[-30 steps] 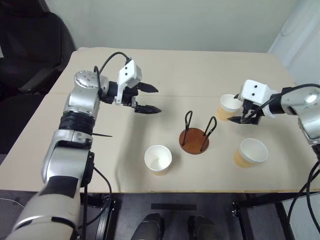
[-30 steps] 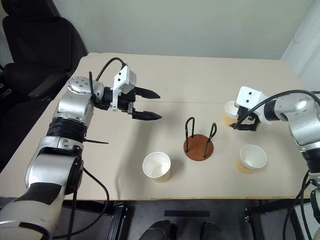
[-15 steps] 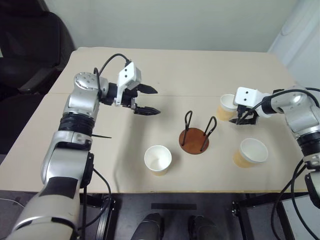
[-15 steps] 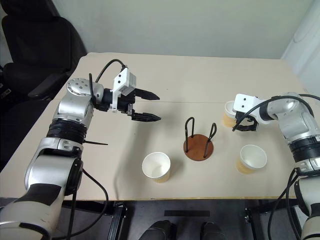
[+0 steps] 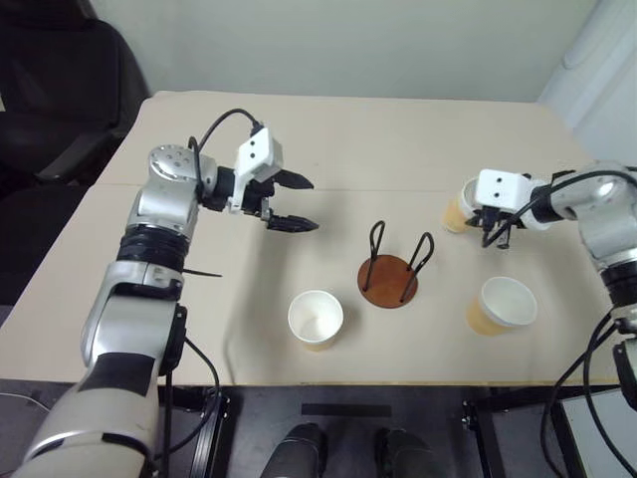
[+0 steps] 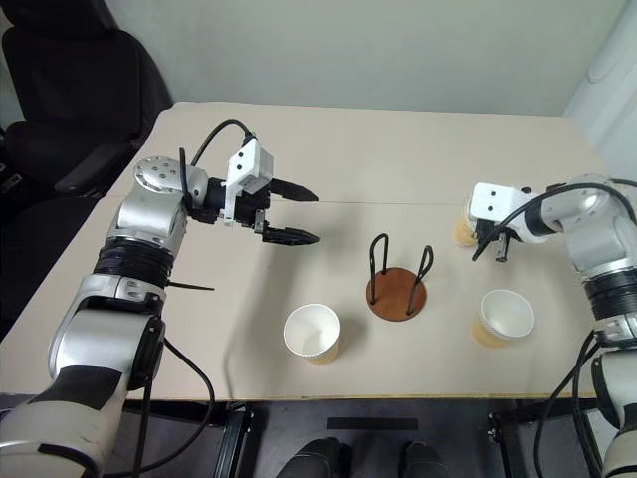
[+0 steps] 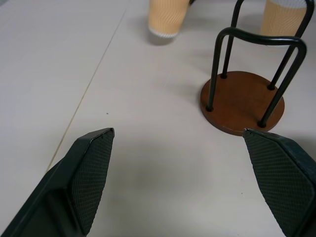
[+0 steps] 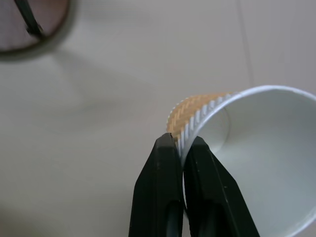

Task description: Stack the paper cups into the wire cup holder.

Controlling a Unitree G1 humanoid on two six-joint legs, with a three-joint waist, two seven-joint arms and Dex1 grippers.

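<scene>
A: Start at the left of the head view. What's the left gripper (image 5: 295, 202) doing?

B: It hangs above the table (image 5: 398, 139) in the upper-left area, fingers spread wide, nothing between them. Its wrist cam looks straight at the wire cup holder (image 7: 245, 98).

A: Next thing along?

B: One cup (image 5: 316, 319) stands upright at lower centre, nr the front edge. Just right of it, at centre, is the holder (image 5: 390, 269), still empty, w/ its black loops upright on the brown disc.

A: And the right side?

B: A second cup (image 5: 501, 305) stands upright at lower right. Above it, at mid-right, the right gripper (image 5: 490, 236) is pinched on the wall of the third cup (image 8: 247, 163): one finger inside the rim, one outside, per its wrist cam. That cup looks tipped in the head view, though B can't tell whether its base is off the table.

A: So which step is this?

B: Prob. the first pick: grip made, no cup stacked yet.

A: Next move needs?

B: Likely lift it clear, carry it left over the holder, level it, then lower it base-first between the loops. The thin rim pinch could let it swing, so go slowly.
</scene>
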